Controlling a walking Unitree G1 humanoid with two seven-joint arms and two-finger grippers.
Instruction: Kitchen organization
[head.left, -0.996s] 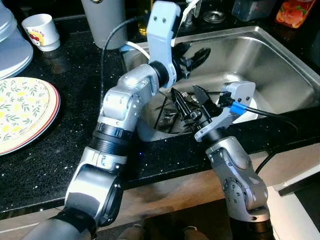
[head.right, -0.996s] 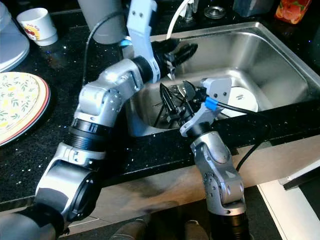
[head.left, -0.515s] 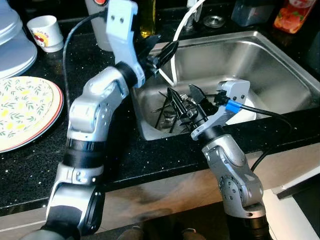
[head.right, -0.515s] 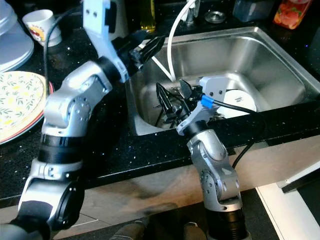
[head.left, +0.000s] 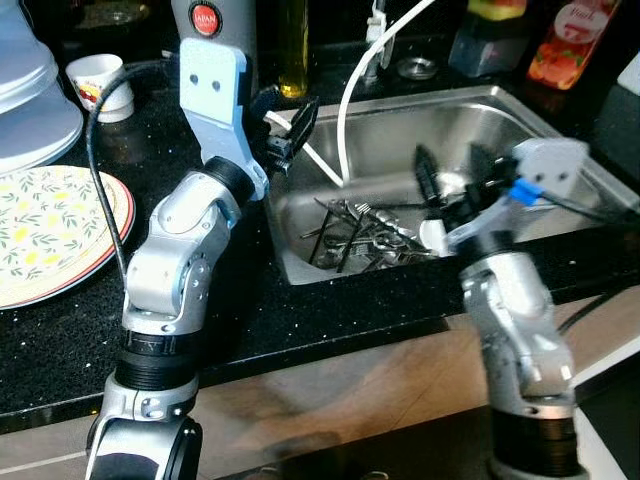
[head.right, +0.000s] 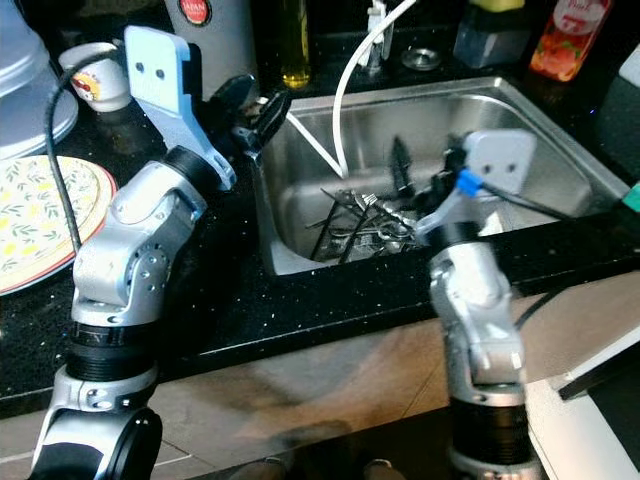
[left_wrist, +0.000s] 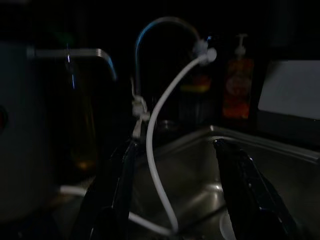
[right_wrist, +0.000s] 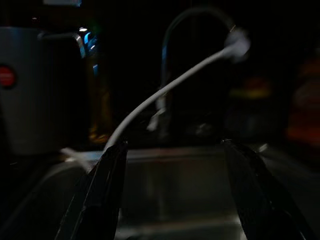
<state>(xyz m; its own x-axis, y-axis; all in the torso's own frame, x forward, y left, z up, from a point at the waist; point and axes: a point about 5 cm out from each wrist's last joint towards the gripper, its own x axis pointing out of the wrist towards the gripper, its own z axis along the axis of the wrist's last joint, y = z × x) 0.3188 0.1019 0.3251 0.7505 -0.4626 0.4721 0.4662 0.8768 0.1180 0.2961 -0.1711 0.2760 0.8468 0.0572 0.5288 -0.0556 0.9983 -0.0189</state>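
Right gripper (head.left: 445, 190) is hanging over the sink basin (head.left: 560, 150), fingers spread well apart, nothing between them. The right wrist view is showing both black fingers (right_wrist: 107, 190) wide, with the white hose (right_wrist: 165, 90) and faucet arch beyond. The fingertips are moving well above and to the right of the cutlery pile (head.left: 360, 235), clear of it and of a white dish (head.left: 436, 232) on the basin floor.

Left gripper (head.left: 290, 125) is hovering at the sink's left rim, over the counter edge, fingers also parted and empty. A white hose end is lying just beside its tips; contact is unclear. The left wrist view is looking across the basin between its two fingers (left_wrist: 120, 185) toward the faucet (left_wrist: 165, 30).

Step in hand, as I judge it: clearing the sink, with the right gripper rising and moving away from the tangled forks and utensils. Nothing is gripped yet. The next move likely carries the right fingers further away from the pile, still raised; the utensils are crossing one another and may drag neighbours up.

Outward: black speckled countertop (head.left: 60, 340), a floral plate (head.left: 40, 230) on the left, a small cup (head.left: 95, 80) behind it, a grey canister with a red badge (head.left: 212, 20), bottles (head.left: 560, 40) along the back.
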